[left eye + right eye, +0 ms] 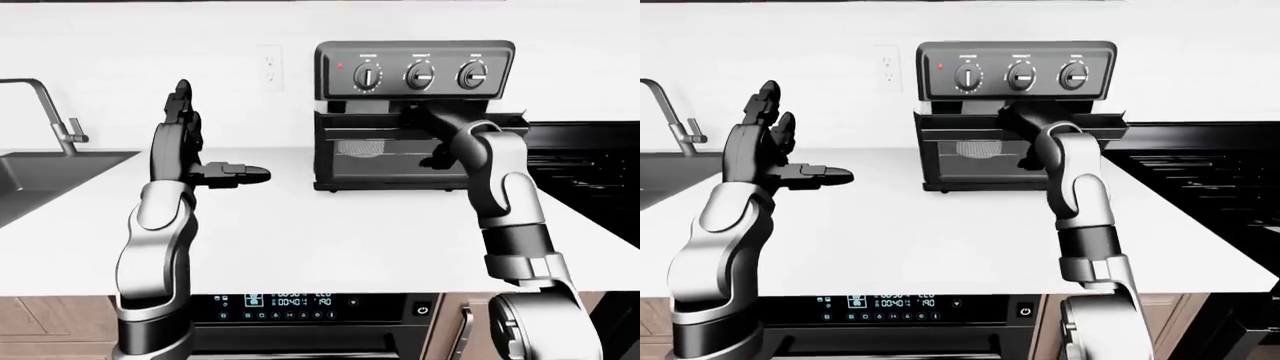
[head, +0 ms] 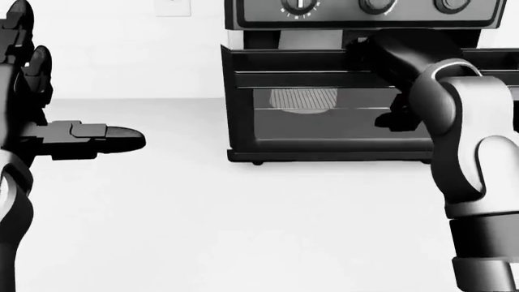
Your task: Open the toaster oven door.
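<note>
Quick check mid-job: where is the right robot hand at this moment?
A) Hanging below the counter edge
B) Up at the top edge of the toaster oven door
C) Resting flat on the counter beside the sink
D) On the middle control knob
B: the right robot hand reaches to the top of the toaster oven door, which stands tilted partly open, below the knobs and well clear of the sink.
</note>
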`<state>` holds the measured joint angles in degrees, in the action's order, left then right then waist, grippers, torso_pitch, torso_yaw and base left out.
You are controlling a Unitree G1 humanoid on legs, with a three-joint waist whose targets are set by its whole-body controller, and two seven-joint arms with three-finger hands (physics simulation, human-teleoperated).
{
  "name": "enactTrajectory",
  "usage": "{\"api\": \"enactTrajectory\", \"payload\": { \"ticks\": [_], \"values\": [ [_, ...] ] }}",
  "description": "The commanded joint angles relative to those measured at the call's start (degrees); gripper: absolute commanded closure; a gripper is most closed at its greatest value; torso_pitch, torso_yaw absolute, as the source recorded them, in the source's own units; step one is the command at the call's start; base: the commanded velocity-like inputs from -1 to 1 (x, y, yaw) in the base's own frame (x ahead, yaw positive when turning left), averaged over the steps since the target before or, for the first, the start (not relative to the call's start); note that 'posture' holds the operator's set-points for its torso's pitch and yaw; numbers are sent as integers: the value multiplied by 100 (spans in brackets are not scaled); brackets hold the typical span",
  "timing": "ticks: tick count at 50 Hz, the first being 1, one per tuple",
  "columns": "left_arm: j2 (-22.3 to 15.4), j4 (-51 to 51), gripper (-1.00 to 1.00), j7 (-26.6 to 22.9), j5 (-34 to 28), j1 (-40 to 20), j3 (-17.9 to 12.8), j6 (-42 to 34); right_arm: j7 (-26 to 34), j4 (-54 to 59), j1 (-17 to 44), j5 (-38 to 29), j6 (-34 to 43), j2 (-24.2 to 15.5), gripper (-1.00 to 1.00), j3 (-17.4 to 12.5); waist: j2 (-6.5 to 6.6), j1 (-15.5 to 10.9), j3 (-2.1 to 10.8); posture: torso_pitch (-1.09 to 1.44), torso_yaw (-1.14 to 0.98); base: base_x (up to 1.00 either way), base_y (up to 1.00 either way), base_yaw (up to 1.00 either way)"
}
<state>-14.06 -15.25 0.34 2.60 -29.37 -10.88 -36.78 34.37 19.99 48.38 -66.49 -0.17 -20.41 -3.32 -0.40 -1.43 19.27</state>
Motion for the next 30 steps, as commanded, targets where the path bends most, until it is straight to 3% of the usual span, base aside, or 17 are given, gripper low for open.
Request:
{"api": "enactTrajectory", "payload": {
  "ticks": [1,10,23,30],
  "values": [
    [-66,-246,-100,-4,14,-148,-56,112,315,185,-107,5,104,28,2,30,52,-8,-58,-46,0,0,0,0],
    [-29,-68,-100,58,-26,-216,2,230,450,-223,-431,-24,203,91,2,11,33,22,-82,-46,0,0,0,0],
    [11,-43,-100,73,-19,-169,16,290,1110,-2087,-1669,-171,487,485,0,-19,20,4,-141,-46,0,0,0,0],
    [-8,-90,-100,68,11,-174,0,248,1220,-2516,-2102,-183,507,627,-4,-23,28,26,-151,-46,0,0,0,0]
  ]
}}
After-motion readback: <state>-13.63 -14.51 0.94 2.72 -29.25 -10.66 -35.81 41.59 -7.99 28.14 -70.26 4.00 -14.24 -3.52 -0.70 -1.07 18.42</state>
